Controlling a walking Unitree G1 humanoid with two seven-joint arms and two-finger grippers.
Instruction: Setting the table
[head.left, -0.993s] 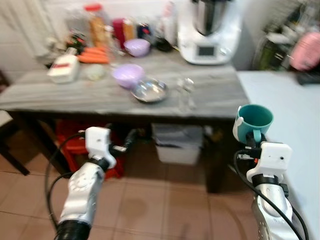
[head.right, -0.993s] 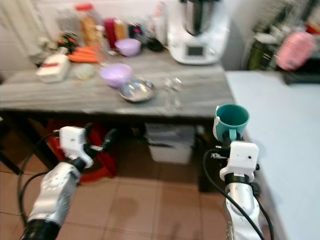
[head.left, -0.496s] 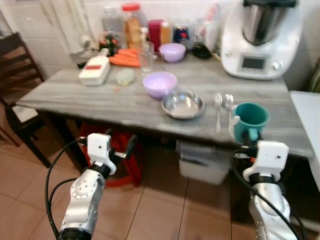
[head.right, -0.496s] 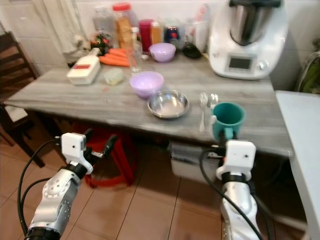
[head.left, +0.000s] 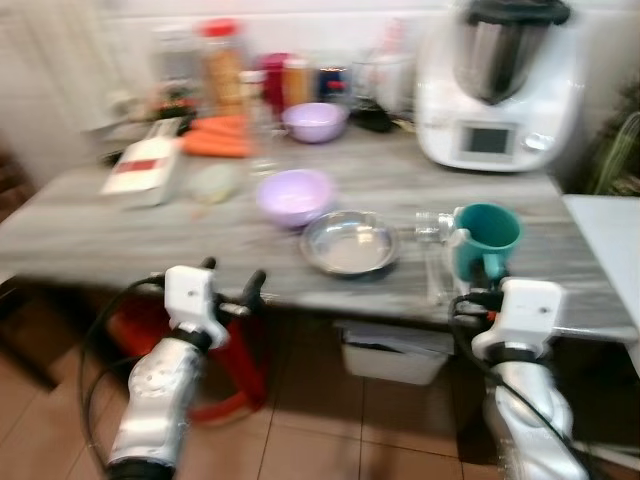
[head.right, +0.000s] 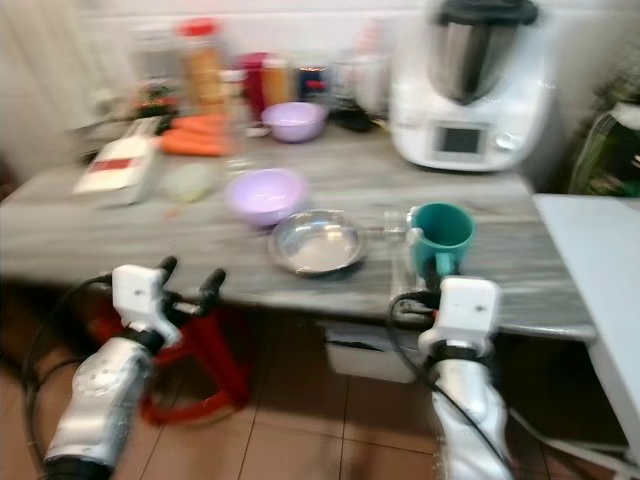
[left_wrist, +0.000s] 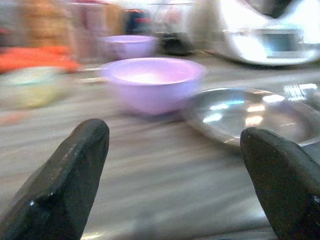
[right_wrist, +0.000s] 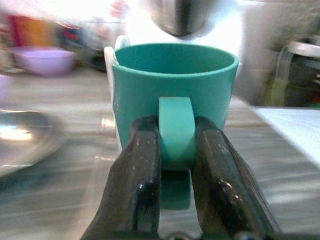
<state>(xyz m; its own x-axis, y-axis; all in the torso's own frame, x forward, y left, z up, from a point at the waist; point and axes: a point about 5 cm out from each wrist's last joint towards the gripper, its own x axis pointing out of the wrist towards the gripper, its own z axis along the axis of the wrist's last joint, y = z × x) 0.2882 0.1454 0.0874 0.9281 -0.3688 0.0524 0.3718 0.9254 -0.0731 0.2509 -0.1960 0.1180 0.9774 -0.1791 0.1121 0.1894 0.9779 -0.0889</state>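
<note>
Gripping a teal mug (right_wrist: 175, 90) by its handle, black fingers (right_wrist: 137, 180) of the right gripper (right_wrist: 176, 150) pinching the handle from both sides, mug upright with its mouth open upward. Holding the mug (head.left: 487, 238) at the near edge of the grey wooden table (head.left: 120, 215), on the right side, just right of the steel plate (head.left: 349, 243). Hard to tell whether the mug's base is touching the tabletop or hanging just above it.

Reaching forward at the left, near edge of the table: left gripper (left_wrist: 175, 165) with its two black fingers (left_wrist: 70, 175) spread wide, clasping nothing, pointing toward a lilac bowl (left_wrist: 152, 82) and the steel plate (left_wrist: 260, 112) beside it.

Lying on the table, just left of the mug, shiny steel cutlery, blurred. Standing further back: a second, smaller lilac bowl (head.left: 315, 120), carrots (head.left: 215, 138) to its left, a white flat box with a red label (head.left: 140, 172) at the far left, a pale round item (head.left: 213, 182) next to it. Crowding the far edge: jars and bottles (head.left: 222, 70), blurred. Sitting at the far right corner: a white kitchen machine with a steel jug (head.left: 497, 80). Showing under the table: something red (head.left: 240, 365) and a white bin (head.left: 390, 352) on a tiled floor (head.left: 320, 440).
</note>
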